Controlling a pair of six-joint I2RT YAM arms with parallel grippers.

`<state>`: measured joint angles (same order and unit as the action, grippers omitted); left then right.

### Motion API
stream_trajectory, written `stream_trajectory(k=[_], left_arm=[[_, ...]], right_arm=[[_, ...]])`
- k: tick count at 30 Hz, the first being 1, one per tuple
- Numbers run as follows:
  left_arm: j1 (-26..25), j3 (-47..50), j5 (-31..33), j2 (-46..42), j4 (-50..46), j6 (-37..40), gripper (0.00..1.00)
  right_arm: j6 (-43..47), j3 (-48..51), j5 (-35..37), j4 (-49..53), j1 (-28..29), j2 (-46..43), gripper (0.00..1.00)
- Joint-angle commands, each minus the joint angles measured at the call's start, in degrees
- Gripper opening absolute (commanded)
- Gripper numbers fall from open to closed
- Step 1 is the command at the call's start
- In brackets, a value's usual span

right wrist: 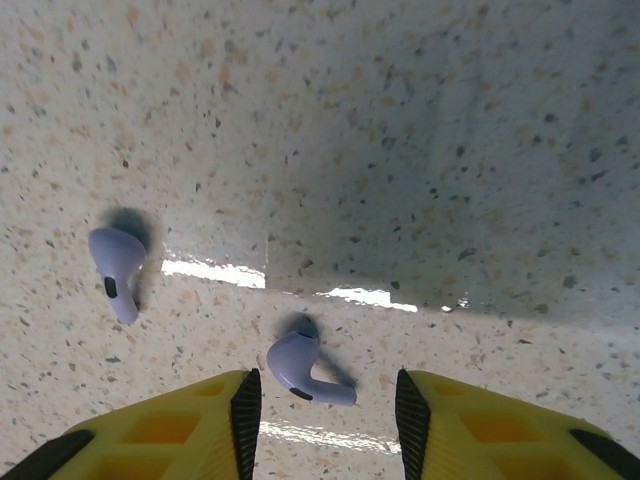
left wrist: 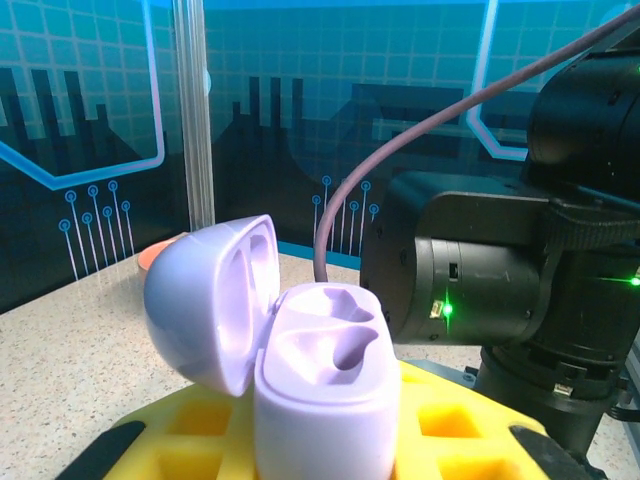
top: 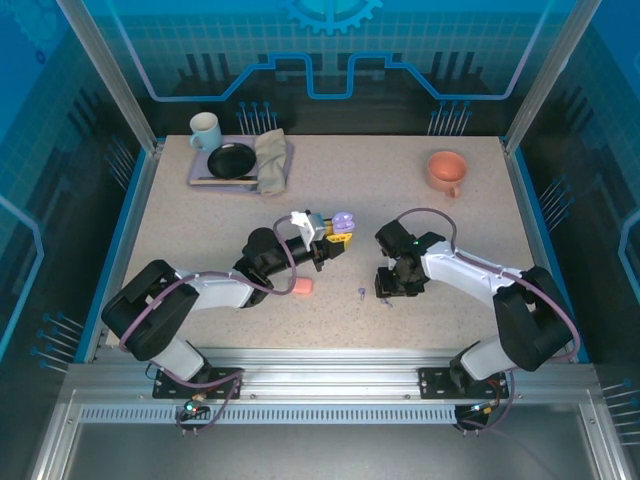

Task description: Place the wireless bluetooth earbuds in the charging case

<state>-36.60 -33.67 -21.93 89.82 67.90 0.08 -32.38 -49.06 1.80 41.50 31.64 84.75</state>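
The right hand [right wrist: 325,425] is seen released, its yellow fingers [right wrist: 180,435] spread either side of a lilac earbud [right wrist: 300,365] that lies on the speckled surface [right wrist: 450,150], not yet pinched. A second lilac earbud [right wrist: 118,262] is spotted off to one side, also flat on the surface. Across the way, the left hand [top: 335,238] is clenched on the lilac charging case [left wrist: 325,390], which is held up, it seems, clear of the surface, with its lid [left wrist: 210,300] swung open. Both sockets in that case are shown bare, so nothing has been seated. The job is judged barely begun, with a pick-up, a carry and an insertion left for each earbud. A small pink case [top: 301,287] is noted on the surface between the arms, apparently shut, and its contents cannot be told.
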Motion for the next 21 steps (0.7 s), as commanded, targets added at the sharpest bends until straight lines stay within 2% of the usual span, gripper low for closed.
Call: stream_trajectory(k=[1, 10, 21], left_arm=[[0.52, -0.17, 0.04, -1.29, 0.58, 0.19, 0.0], [0.54, -0.43, -0.07, -1.21, 0.3, 0.1, 0.0], [0.58, -0.7, -0.13, -0.79, 0.3, -0.08, 0.0]], right_arm=[[2.49, 0.37, -2.02, -0.63, 1.08, 2.09, 0.42], [3.29, -0.6, -0.24, 0.05, 4.26, 6.26, 0.41], [3.84, -2.25, 2.98, -0.2, 4.4, 10.02, 0.35]])
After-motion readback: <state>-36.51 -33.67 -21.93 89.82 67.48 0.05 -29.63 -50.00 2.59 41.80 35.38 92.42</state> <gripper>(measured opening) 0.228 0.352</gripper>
